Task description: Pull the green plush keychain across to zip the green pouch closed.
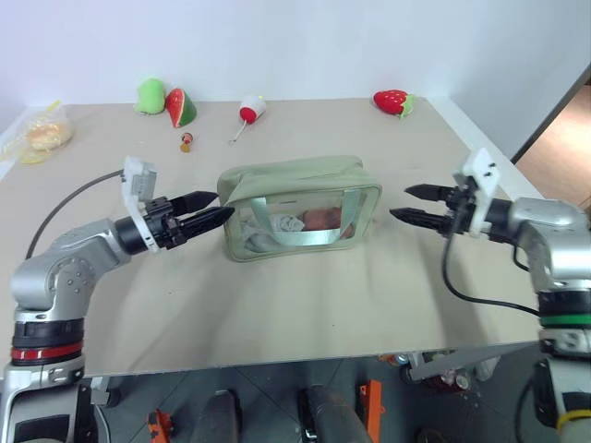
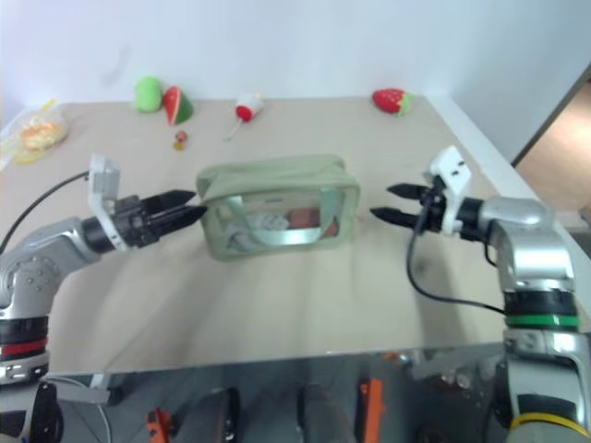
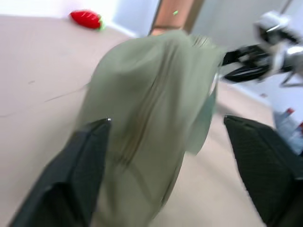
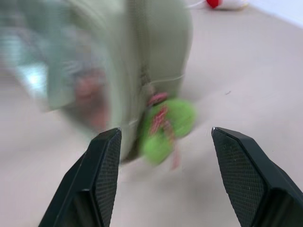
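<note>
the near edge of the table (image 1: 305,323) is met first, its beige top running back to a white wall. the green pouch (image 1: 300,208) is seen standing near the middle of the table, its clear side panel turned toward the near edge and a pale green strap hanging across that panel; blurred contents are made out behind the plastic. the zip line is seen running along the top of the pouch in the left wrist view.

the left gripper (image 1: 212,210) is held at the pouch's left end, level and pointing right, its two black fingers parted; the tips are just beside the fabric, and nothing is gripped between them. the right gripper (image 1: 413,205) is held to the right of the pouch, clear of it, pointing left, its fingers spread apart and empty.

the green plush keychain (image 4: 168,127) is seen in the right wrist view hanging on its reddish cord at the pouch's right end, against the fabric and low by the table, between the two spread fingers but touched by neither.

along the far edge are found, from left to right: a clear bag with yellowish contents (image 1: 37,137), a rounded green plush (image 1: 150,96), a watermelon-slice toy (image 1: 181,107), a tiny figure (image 1: 186,142), a red-and-white toy on a stick (image 1: 249,111) and a plush strawberry (image 1: 392,101).
</note>
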Motion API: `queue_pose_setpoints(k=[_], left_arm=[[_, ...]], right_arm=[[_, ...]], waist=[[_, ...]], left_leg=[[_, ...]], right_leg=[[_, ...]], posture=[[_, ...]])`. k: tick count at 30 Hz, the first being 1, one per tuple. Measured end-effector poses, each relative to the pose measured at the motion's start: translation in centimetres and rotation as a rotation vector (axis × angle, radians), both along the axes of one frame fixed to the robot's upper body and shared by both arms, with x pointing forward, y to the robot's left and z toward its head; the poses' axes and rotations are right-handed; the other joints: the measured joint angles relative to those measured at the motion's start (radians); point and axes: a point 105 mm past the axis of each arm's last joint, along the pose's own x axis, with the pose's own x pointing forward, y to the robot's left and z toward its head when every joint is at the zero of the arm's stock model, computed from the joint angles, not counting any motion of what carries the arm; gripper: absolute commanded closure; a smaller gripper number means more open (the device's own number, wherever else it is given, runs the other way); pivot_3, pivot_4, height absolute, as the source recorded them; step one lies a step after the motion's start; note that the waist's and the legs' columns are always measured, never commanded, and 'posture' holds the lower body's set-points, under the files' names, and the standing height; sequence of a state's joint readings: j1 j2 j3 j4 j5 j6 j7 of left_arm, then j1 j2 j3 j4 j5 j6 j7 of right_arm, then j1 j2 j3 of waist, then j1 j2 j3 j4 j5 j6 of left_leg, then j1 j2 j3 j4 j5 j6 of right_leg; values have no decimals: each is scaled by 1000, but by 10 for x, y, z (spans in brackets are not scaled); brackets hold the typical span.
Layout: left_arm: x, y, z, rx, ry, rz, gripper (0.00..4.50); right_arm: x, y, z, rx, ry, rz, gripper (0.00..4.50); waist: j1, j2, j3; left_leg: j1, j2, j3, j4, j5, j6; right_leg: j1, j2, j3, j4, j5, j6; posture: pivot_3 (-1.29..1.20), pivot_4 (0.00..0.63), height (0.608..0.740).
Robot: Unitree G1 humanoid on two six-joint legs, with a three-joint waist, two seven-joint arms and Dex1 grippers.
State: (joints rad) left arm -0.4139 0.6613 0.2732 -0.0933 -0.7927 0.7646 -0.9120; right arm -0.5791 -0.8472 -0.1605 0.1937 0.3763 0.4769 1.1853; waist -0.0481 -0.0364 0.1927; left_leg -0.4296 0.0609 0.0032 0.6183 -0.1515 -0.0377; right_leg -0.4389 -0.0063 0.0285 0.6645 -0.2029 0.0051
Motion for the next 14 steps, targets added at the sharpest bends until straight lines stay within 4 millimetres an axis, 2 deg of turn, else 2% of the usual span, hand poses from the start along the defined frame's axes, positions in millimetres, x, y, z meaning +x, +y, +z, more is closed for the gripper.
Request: queue_pose_setpoints(k=[3, 8, 11, 14], left_arm=[[-10, 26, -6, -7, 17, 82, 669], [-19, 66, -7, -61, 21, 269, 669], [-21, 77, 1, -106, -4, 321, 669], [-20, 78, 3, -126, -4, 329, 669]], right_arm=[[-12, -7, 3, 68, 21, -4, 1379], [-18, -19, 12, 174, 19, -81, 1379], [-23, -10, 24, 220, -13, -65, 1379], [-25, -3, 31, 234, -29, -50, 1379]], waist=[[0, 0, 0], [2, 0, 0], [2, 0, 0], [2, -1, 0]], left_leg=[[0, 1, 0, 0, 0, 0], [0, 0, 0, 3, 0, 0], [0, 0, 0, 4, 0, 0], [0, -1, -1, 4, 0, 0]], right_leg=[[0, 1, 0, 0, -1, -2], [0, -1, 0, 0, -1, -1], [0, -1, 0, 0, 0, -1], [1, -1, 0, 0, 0, -1]], posture=[[0, 150, 740], [0, 150, 740], [0, 150, 740], [0, 150, 740]])
